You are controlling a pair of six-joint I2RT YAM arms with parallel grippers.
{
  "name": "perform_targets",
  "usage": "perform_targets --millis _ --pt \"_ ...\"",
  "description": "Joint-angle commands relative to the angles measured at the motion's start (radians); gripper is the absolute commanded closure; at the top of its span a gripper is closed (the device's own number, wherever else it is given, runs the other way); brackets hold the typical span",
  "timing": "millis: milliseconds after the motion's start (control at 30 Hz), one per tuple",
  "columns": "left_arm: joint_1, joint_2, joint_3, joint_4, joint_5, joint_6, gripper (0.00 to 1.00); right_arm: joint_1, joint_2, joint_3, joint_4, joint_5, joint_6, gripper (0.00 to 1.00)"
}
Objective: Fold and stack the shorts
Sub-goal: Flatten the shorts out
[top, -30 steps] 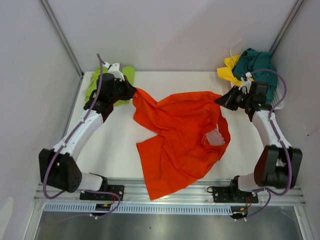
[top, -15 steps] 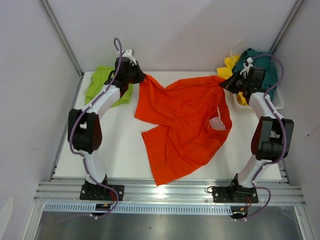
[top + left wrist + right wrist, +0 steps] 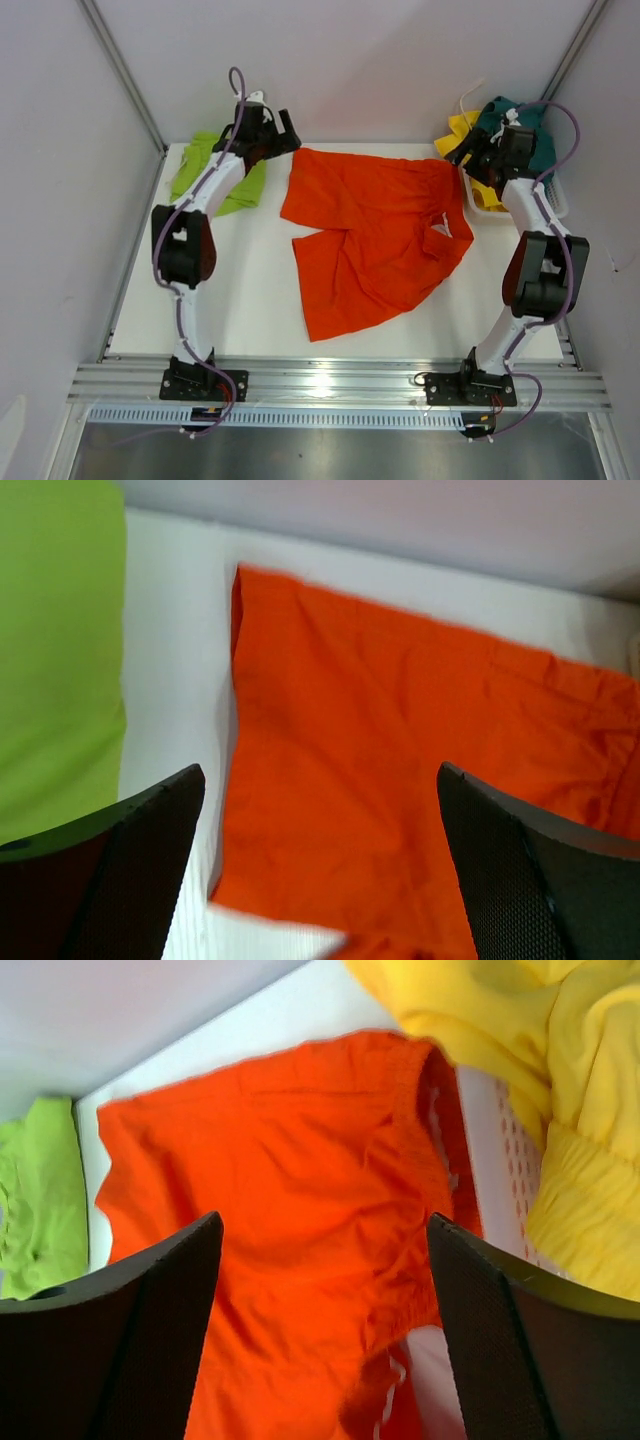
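The orange shorts [image 3: 375, 230] lie spread on the white table, waistband toward the right; they also show in both wrist views [image 3: 400, 780] [image 3: 290, 1230]. My left gripper [image 3: 283, 135] hangs open above their far left corner, nothing between its fingers [image 3: 150, 860]. My right gripper [image 3: 465, 152] is open too, above the far right corner by the waistband. A folded lime green pair [image 3: 215, 170] lies at the far left [image 3: 55, 650]. Yellow shorts [image 3: 462, 135] [image 3: 520, 1050] and a dark teal pair [image 3: 520, 130] sit piled in the basket.
The white mesh basket [image 3: 552, 205] stands at the far right corner of the table. Grey walls close in the back and both sides. A metal rail [image 3: 340, 385] carrying the arm bases runs along the near edge.
Both grippers have let go of the orange shorts and opened. The shorts dropped from being held up and stretched to lying flat, further back on the table.
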Motion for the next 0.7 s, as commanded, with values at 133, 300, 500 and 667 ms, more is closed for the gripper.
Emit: perform_targets --millis 133,300,500,667 --pt "-0.079 -0.442 -0.445 0.046 0.002 0.032 0.01 0.099 -0.249 -0.067 -0.263 -0.030 -0.254 0.23" --pt "-0.156 -0.646 -0.807 0.126 -0.012 -0.021 0.01 0.172 -0.346 -0.219 -0.308 -0.024 -0.334 0.30" --pt "-0.202 -0.857 -1.142 0.270 -0.022 -0.113 0.01 0.258 -0.366 -0.303 -0.328 0.111 -0.345 0.31" --pt "-0.220 -0.931 -1.247 0.242 -0.035 -0.097 0.01 0.287 -0.341 -0.331 -0.339 0.181 -0.352 0.30"
